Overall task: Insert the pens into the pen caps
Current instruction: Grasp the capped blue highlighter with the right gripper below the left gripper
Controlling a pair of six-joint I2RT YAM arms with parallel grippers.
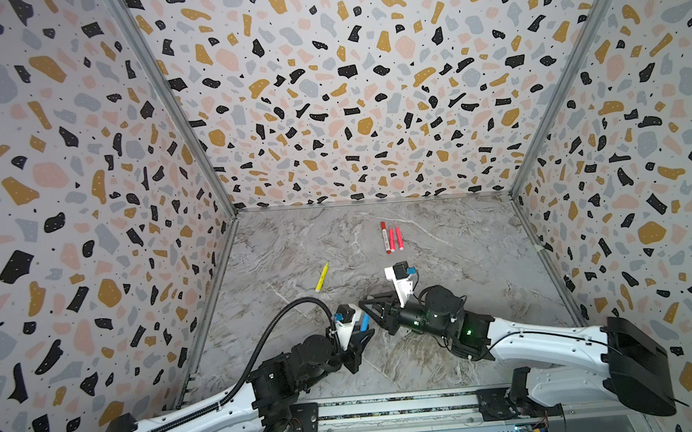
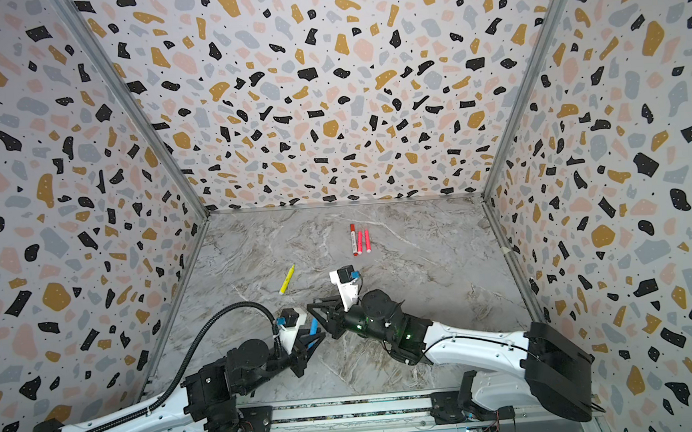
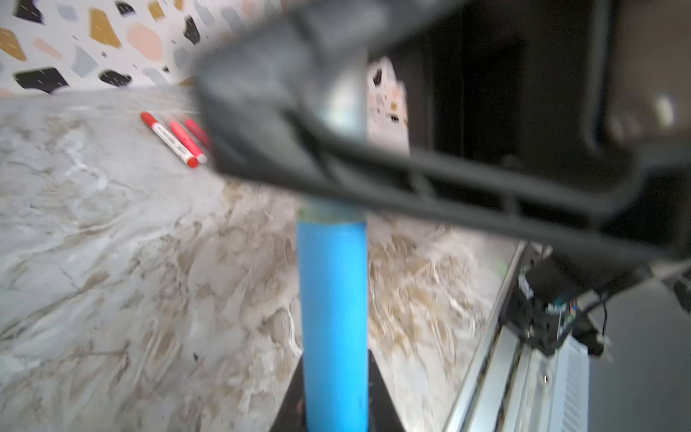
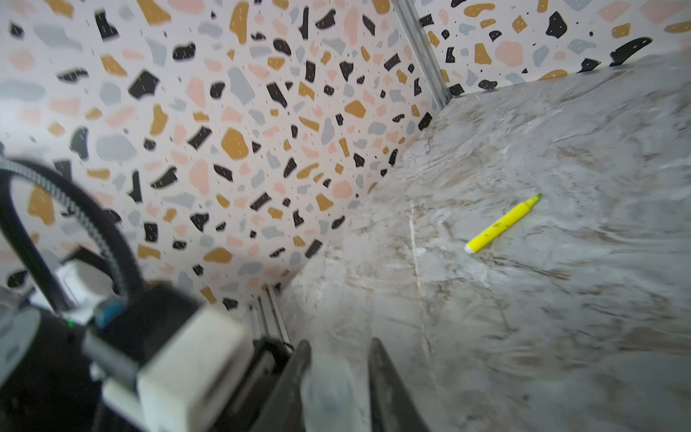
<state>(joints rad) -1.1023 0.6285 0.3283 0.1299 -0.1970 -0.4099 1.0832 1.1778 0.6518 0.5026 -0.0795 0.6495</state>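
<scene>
soft even light, blurry wrist close-ups

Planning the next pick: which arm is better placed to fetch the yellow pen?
Likely the right: the left pincer is shut on the blue pen, while the right pincer faces the yellow pen, which lies uncapped and free in its wrist view.

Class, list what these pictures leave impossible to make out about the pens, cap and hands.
Pale cap: right wrist view, blurred inside the right hand; gripped or not, unclear.
Blue pen, tip: left wrist view, hidden behind that hand's blurred finger.
Third red pen: left wrist view, partly covered by the same finger.
White pen, lettering: both top views, too small.
</scene>
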